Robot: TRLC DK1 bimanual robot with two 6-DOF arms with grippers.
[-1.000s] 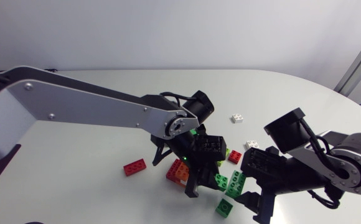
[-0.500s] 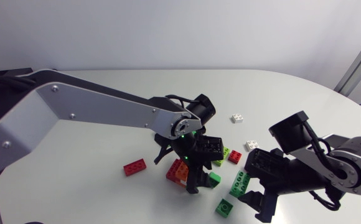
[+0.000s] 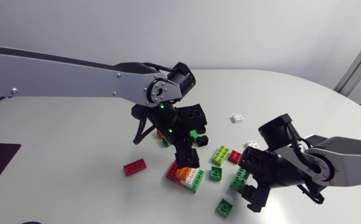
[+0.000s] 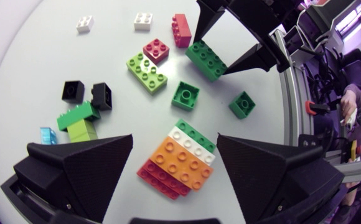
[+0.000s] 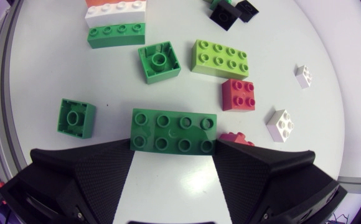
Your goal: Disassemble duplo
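Observation:
A stack (image 3: 185,176) of red, orange, white and green bricks lies on the table, and in the left wrist view this stack (image 4: 179,158) is right under my left gripper (image 4: 174,140). The left gripper (image 3: 188,152) hangs open above it, holding nothing. A dark green 2x4 brick (image 5: 173,130) rests flat on the table. My right gripper (image 5: 173,146) has a fingertip against each of its short ends. From overhead that brick (image 3: 238,180) sits by the right gripper (image 3: 244,185), to the right of the stack.
Loose bricks surround the stack: a lime 2x4 (image 3: 220,155), a red 2x2 (image 3: 234,157), green 2x2s (image 3: 216,173) (image 3: 224,207), a red 2x4 (image 3: 135,167), two white ones (image 3: 236,118) (image 3: 251,144). Black bricks (image 4: 73,91) and a green-lime piece (image 4: 78,121) lie beyond.
My left gripper opened, let a green 2x2 brick go and rose up and back from it. The right gripper stayed at the dark green brick.

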